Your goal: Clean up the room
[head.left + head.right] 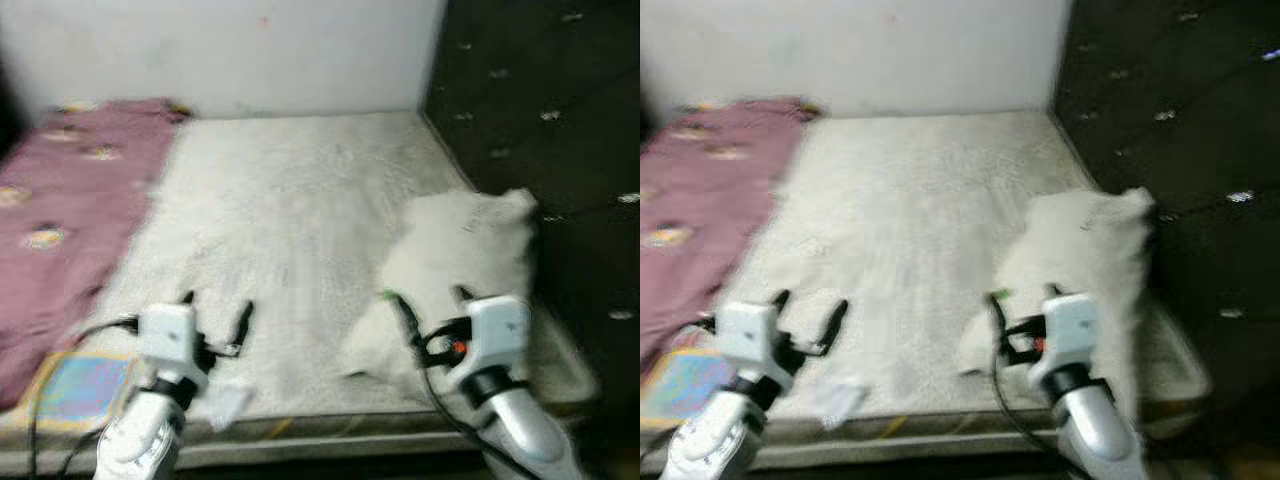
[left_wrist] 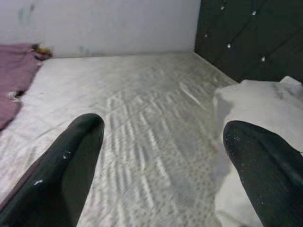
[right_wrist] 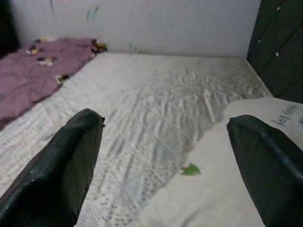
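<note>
While the left gripper [image 1: 218, 312] is hanging wide open over the mattress [image 1: 290, 230], the right gripper [image 1: 430, 305] is hanging wide open and empty over the white pillow [image 1: 470, 250].

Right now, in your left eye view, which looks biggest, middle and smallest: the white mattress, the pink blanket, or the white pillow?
1. white mattress
2. pink blanket
3. white pillow, though it lies nearer the camera.

Quilted matt mattress [image 1: 290, 240], mauve cloth blanket [image 1: 70, 200], seemingly tufted leather headboard [image 1: 540, 110]
</note>
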Controlling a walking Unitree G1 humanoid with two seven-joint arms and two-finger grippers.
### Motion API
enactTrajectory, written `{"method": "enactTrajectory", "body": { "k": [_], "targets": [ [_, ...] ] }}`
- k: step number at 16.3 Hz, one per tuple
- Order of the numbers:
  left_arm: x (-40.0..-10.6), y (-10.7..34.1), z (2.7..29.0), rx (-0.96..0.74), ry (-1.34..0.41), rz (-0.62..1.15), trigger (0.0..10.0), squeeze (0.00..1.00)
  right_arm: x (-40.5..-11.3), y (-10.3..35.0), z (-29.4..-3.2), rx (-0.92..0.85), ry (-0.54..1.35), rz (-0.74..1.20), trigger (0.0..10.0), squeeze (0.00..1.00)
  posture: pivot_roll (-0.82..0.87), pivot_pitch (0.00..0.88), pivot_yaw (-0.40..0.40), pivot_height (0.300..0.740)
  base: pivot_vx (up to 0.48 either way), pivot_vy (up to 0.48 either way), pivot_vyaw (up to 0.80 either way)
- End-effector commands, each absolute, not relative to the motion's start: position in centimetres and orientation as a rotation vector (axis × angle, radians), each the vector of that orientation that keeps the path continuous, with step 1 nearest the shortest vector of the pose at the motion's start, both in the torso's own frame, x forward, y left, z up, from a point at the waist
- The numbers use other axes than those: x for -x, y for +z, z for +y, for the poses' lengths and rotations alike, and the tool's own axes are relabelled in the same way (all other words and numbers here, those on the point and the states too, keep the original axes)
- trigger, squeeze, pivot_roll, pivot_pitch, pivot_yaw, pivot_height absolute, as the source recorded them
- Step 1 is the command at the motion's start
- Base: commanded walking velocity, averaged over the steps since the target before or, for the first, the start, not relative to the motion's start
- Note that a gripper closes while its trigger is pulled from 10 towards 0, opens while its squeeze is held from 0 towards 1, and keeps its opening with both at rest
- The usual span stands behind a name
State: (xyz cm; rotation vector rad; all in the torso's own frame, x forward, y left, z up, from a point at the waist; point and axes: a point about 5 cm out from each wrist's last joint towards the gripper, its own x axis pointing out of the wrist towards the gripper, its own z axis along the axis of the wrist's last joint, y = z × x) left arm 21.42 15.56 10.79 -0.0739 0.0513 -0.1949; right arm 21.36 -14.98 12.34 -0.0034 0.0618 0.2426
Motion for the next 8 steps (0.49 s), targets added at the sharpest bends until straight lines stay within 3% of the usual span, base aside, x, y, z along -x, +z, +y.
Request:
{"method": "enactTrajectory", "body": {
  "k": [1,5,8],
  "targets": [
    [-21.65,11.15,14.79,0.079,-0.216,0.039,10.0,0.00,-21.10,12.25,-15.72,0.013,0.220,0.067,10.0,0.00,-0.12,0.054,0.004,0.740,0.000,0.000,0.00],
    [-21.74,10.90,14.91,0.082,-0.200,0.054,10.0,0.00,-21.15,12.17,-15.67,0.011,0.228,0.070,10.0,0.00,-0.11,0.050,0.003,0.740,0.000,0.000,0.00],
    [-21.83,10.85,14.81,0.088,-0.202,0.057,10.0,0.00,-21.16,12.15,-15.70,0.011,0.229,0.071,10.0,0.00,-0.11,0.047,0.004,0.740,0.000,0.417,0.00]
  ]
}}
